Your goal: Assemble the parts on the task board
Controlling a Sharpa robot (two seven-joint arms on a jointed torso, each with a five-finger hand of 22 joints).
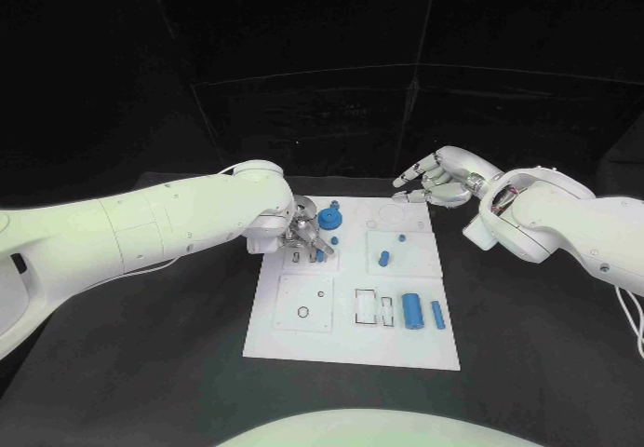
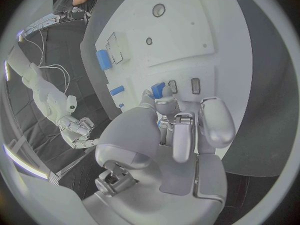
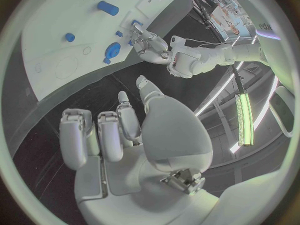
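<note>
- Progress, as I judge it: early to mid. Several blue parts lie loose on the task board (image 1: 352, 349), so most of the assembly looks undone.
- Task board sits mid-frame in head view on the black worktop (image 1: 537, 326), looking roughly square.
- Left hand (image 1: 298, 235) is over the board's upper-left area. In left wrist view its fingers (image 2: 164, 105) close round a small blue part (image 2: 157, 89), w/ tips above the board surface by two small rectangular slots; looks like an insertion under way, seating not confirmable.
- That held part: mostly hidden by fingers, so can't tell its long axis or which way it points.
- Round blue part (image 1: 328, 219) sits just upper right of left hand, near board's top edge; whether it's seated, can't tell.
- Short blue peg (image 1: 384, 258) stands upright right of mid-board; a tiny blue piece (image 1: 396, 239) just above it.
- Thick blue cylinder (image 1: 412, 311) and thinner blue rod (image 1: 437, 315) lie side by side lower right on board, both lying flat, long axes top-to-bottom of frame, beside empty rectangular slots.
- Right hand (image 1: 440, 179) hovers off the board's upper-right corner, fingers loosely curled, holding nothing, apart from all parts.
</note>
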